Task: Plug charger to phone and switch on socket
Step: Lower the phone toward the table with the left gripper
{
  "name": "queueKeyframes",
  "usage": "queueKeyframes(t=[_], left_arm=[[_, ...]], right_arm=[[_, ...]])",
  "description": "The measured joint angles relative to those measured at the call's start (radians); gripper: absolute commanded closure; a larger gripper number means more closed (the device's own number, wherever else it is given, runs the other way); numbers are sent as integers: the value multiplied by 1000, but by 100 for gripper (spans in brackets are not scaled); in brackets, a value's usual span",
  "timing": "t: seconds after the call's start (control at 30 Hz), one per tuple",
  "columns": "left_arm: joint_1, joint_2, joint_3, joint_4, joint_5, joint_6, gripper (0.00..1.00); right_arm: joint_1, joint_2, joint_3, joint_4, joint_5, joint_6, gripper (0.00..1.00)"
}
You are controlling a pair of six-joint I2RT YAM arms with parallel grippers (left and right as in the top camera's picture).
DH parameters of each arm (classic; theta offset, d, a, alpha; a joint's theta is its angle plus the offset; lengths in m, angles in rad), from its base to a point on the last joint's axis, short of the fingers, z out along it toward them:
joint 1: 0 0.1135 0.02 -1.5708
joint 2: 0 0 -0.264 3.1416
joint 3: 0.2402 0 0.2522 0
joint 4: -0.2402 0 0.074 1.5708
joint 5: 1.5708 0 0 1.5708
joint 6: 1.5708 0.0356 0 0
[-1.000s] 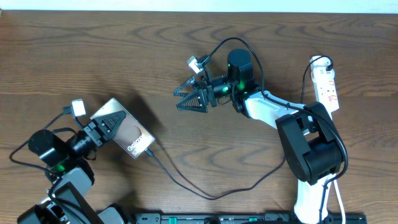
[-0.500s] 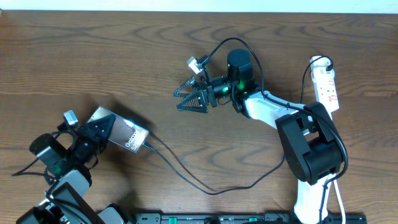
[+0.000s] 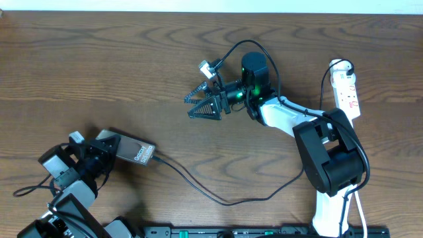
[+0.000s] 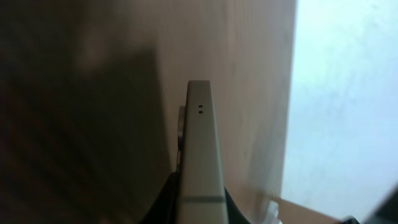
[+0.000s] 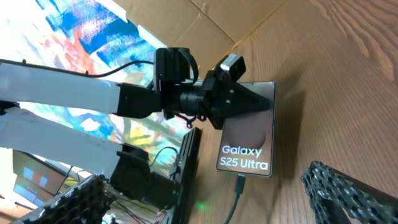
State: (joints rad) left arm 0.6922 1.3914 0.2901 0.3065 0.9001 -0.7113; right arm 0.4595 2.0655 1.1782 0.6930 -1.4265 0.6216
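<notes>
Overhead: I see left claw (image 3: 106, 147) clamped on phone (image 3: 135, 153), near left.
Charger (image 3: 225, 203): plugged in phone.
Right claw (image 3: 201, 106): wide open, empty.

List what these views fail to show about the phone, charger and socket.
- Socket switches: overhead, too small to read as on or off.
- Charger: overhead, its far end vanishes behind the right arm. Plug depth in the phone is too small to judge.
- Left wrist: phone edge-on and blurred, screen and port hidden. The left gripper is cut off by the bottom edge.
</notes>
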Motion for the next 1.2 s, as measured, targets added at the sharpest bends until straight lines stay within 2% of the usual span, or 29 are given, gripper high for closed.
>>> queueKeyframes(t=[0.33, 0.87, 0.9, 0.97, 1.2], left_arm=[[0, 0, 0, -134, -141, -1, 93], [0, -17, 16, -247, -174, -6, 92], [0, -19, 18, -253, -176, -5, 91], [0, -20, 19, -258, -180, -5, 84], [0, -26, 25, -263, -177, 1, 77]], right_arm=[[3, 0, 0, 0, -2, -1, 1], [4, 0, 0, 0, -3, -4, 1], [4, 0, 0, 0, -2, -4, 1], [4, 0, 0, 0, -2, -4, 1], [4, 0, 0, 0, -3, -4, 1]])
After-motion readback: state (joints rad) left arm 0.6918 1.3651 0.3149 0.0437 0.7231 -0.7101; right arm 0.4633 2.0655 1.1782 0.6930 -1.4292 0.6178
